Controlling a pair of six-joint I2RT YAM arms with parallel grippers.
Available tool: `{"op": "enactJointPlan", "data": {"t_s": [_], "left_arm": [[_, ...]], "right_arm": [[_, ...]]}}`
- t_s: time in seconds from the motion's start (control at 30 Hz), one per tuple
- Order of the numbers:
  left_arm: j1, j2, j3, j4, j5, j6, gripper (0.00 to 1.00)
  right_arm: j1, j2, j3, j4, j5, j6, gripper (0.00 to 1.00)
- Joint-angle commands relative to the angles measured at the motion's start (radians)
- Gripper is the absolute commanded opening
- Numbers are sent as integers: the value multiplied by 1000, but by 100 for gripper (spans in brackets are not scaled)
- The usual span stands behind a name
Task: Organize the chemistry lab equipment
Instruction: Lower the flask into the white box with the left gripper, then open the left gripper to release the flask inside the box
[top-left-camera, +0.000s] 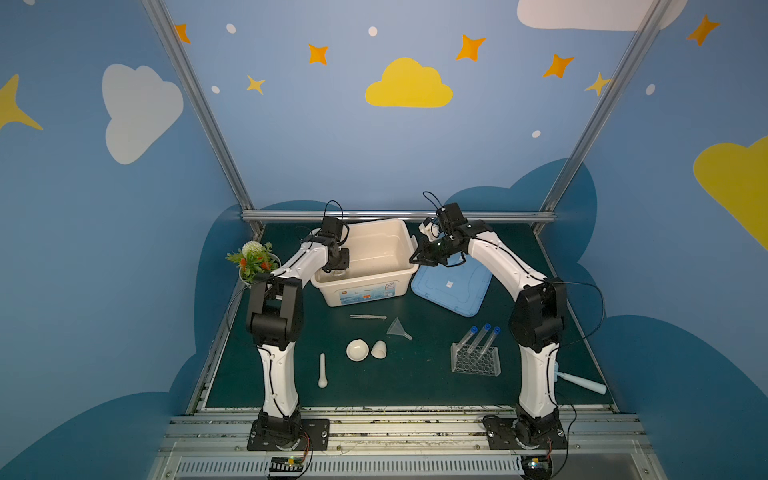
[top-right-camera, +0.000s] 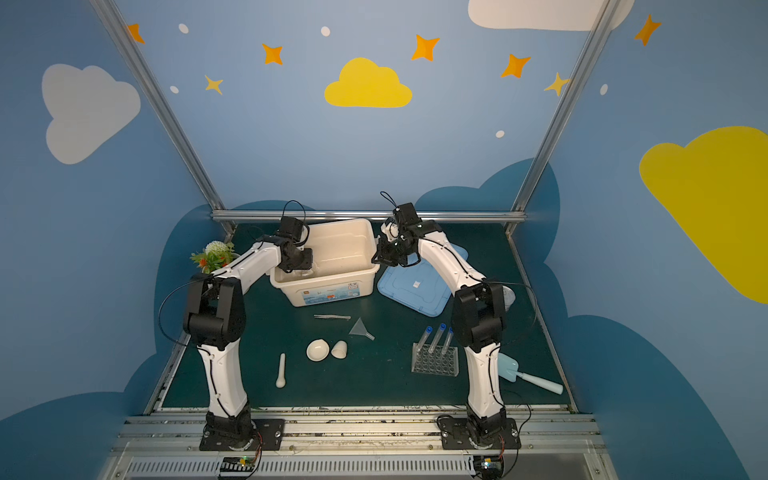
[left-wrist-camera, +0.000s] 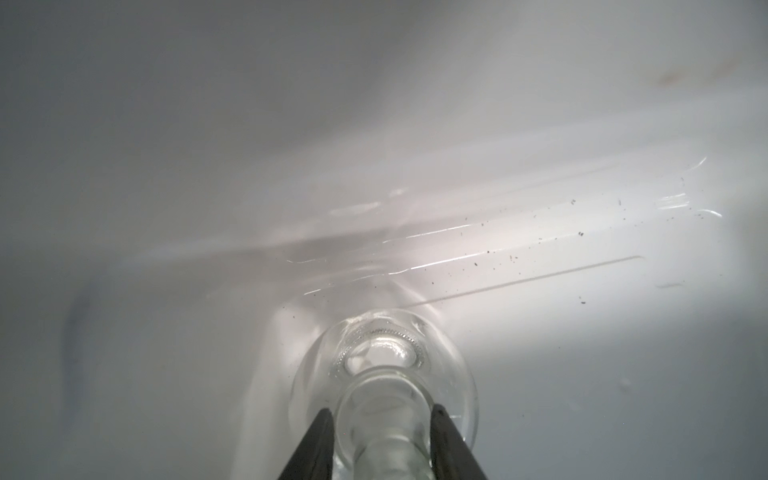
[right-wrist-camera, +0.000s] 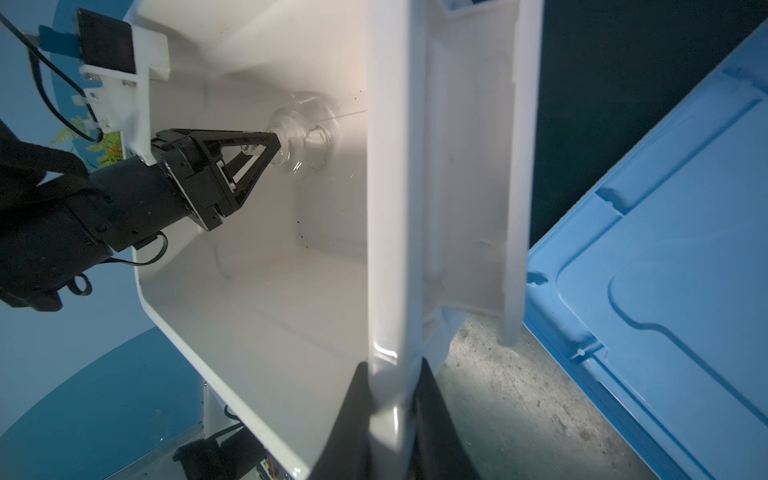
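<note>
My left jaws reach down into the cream-white plastic bin (top-left-camera: 374, 249) at its near left corner. Between them is the neck of the round glass flask (left-wrist-camera: 382, 361), whose bulb sits on the bin's floor. The black fingers (left-wrist-camera: 320, 440) stand close on either side of the neck. I cannot tell whether they are pressing on the glass or standing just clear of it. From my right wrist the flask (right-wrist-camera: 299, 137) shows as a faint clear shape at the tips of those jaws, deep inside the bin.

My right jaws are clenched on the bin's right rim (right-wrist-camera: 390, 208), one finger inside the wall and one outside.

The pale blue plastic lid (top-left-camera: 453, 286) lies flat on the dark green counter (top-left-camera: 415, 386), just right of the bin and under my right forearm.

The other lab pieces lie on the counter in front of the bin:
- The metal tweezers (top-left-camera: 368, 317) lie nearest the bin, with the clear funnel (top-left-camera: 398, 328) on its side just right of them.
- Closer to my bases, the white bowl (top-left-camera: 357, 350) sits mouth up, and the small white cup (top-left-camera: 379, 349) lies tipped over just beside it.
- The white pestle (top-left-camera: 322, 370) lies to their left, near my left arm.
- The clear holed rack (top-left-camera: 476, 359) stands by my right arm, with three clear blue-capped test tubes (top-left-camera: 482, 336) leaning in it.

The pale blue scoop with a white handle (top-right-camera: 528, 374) lies beyond my right arm. The white potted plant (top-left-camera: 253, 259) stands at the far left.
</note>
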Motion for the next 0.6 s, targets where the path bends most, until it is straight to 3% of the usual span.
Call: {"op": "enactJointPlan", "data": {"t_s": [0.0,0.33,0.57], "left_arm": [[-5,-20,6,-36,1,-1,42],[-26,-90,36,-51,16,-4,60],[-35,-180,34,-33,74,3,80]], "right_arm": [[-6,-36,-16,-23,-13,-16,17],[-7,-59,-35,5,-35,-11,24],[-4,-71,-46,25,-48,-22,37]]}}
